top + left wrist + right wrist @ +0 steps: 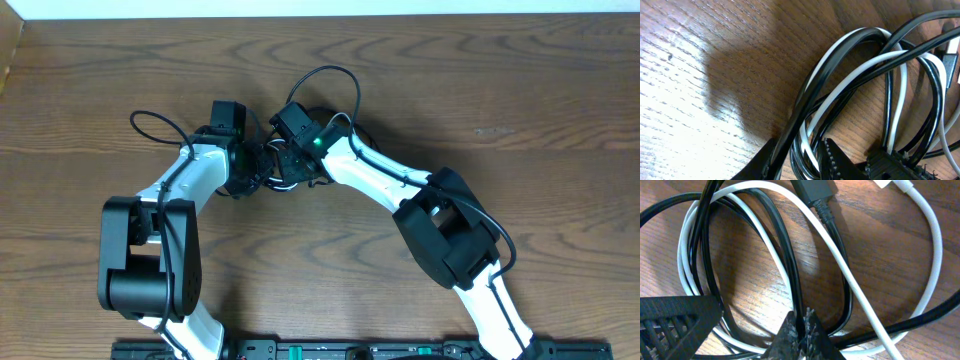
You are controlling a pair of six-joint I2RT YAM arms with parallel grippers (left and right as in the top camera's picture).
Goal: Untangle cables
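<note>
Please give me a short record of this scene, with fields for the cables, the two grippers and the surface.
cables: black cable and white cable, looped through each other, tangled
left gripper: at the tangle, strands between its fingers; grip unclear
right gripper: at the tangle; grip unclear
surface: wooden table

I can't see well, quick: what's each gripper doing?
Left gripper: closing on the cables.
Right gripper: closed on the black cable.

My fingers point(800, 335) are black with a woven speckle; the black cable point(785, 255) is glossy, the white cable point(840, 265) plain, the table point(890, 235) brown wood-grain
</note>
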